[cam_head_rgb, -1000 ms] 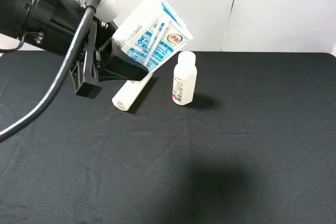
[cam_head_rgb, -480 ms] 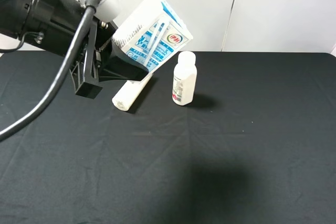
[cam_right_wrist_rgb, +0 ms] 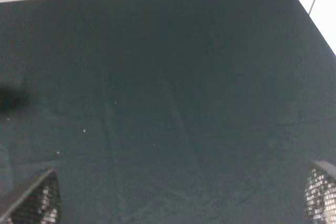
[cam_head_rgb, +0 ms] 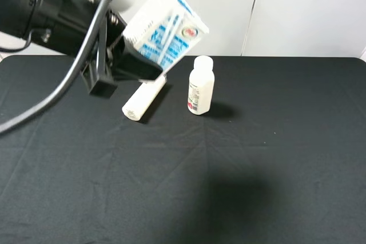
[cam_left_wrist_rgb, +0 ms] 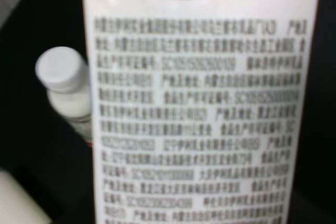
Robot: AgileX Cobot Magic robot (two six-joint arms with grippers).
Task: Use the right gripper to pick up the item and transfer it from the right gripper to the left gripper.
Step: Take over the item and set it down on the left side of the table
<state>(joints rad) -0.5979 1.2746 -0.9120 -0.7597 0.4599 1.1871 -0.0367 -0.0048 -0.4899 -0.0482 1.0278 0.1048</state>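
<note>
Your left tool [cam_head_rgb: 128, 68] is clamped on the carton [cam_head_rgb: 164, 30] and holds it tilted in the air, clear of the counter [cam_head_rgb: 286, 158], at about 11 o'clock in the high view. The carton's blue-printed face is turned toward that camera. In the left wrist view one of its white panels, covered in small dark print too blurred to read, fills most of the picture. A thick grey cable [cam_head_rgb: 74, 78] runs from the arm down toward 8 o'clock. Just under the carton, at its 7 o'clock, a white tube [cam_head_rgb: 143, 98] lies on its side on the black cloth. At the tube's 3 o'clock, near it but not touching, a white capped bottle [cam_head_rgb: 200, 87] stands upright. Your right tool [cam_right_wrist_rgb: 176, 205] has its jaws spread wide apart over bare black counter, and only its two meshed pads [cam_right_wrist_rgb: 37, 203] show at the corners of the right wrist view.
</note>
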